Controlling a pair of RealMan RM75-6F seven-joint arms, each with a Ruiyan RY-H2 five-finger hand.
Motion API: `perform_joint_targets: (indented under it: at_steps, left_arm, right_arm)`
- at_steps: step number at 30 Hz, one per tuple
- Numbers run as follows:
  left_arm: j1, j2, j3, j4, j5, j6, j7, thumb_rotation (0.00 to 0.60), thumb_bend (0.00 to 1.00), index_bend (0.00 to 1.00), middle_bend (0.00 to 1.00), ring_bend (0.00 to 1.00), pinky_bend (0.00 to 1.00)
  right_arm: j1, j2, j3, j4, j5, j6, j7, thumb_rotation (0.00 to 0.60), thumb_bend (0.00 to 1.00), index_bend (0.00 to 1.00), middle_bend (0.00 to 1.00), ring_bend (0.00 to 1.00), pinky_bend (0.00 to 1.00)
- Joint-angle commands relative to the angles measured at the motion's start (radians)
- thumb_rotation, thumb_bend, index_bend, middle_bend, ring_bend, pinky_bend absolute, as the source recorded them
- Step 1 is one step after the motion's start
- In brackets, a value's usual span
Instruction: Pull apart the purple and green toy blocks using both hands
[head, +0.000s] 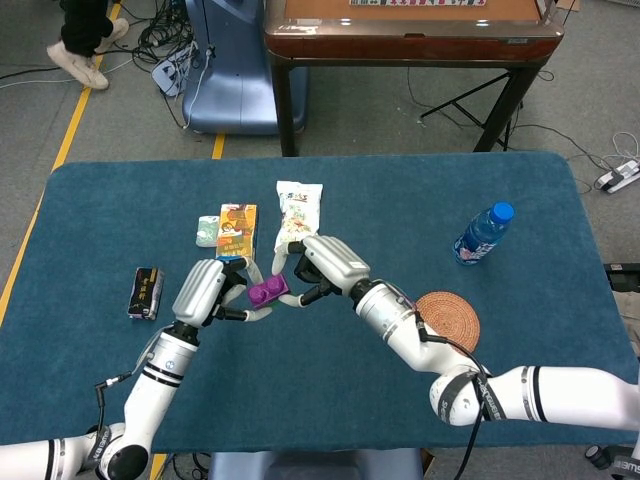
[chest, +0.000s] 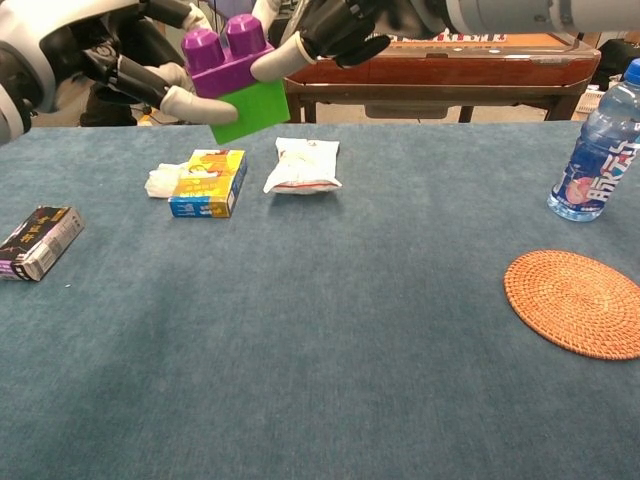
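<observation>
We hold the joined blocks tilted above the counter (chest: 330, 330), the purple block (chest: 226, 60) stacked on the green block (chest: 250, 108). Our left robot hand (chest: 120, 70) grips them from one side, our right robot hand (chest: 335, 30) from the other. The head view hides the green block; the chest view crops both hands.
</observation>
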Motion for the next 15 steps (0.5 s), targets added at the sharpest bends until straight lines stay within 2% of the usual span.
perform_joint_targets:
  at_steps: [1,15]
  left_arm:
    - [0.000,-0.001,0.000,0.001,-0.003,-0.001,0.005,0.600,0.07,0.87,1.00,1.00,1.00]
    - [0.004,-0.007,0.006,0.007,-0.007,-0.009,0.016,0.600,0.07,0.87,1.00,1.00,1.00]
  right_arm:
    - [-0.007,-0.001,0.004,0.002,-0.010,-0.003,0.012,0.600,0.41,0.65,1.00,1.00,1.00]
    - [-0.041,-0.001,0.010,0.007,-0.062,-0.004,0.060,0.600,0.41,0.65,1.00,1.00,1.00]
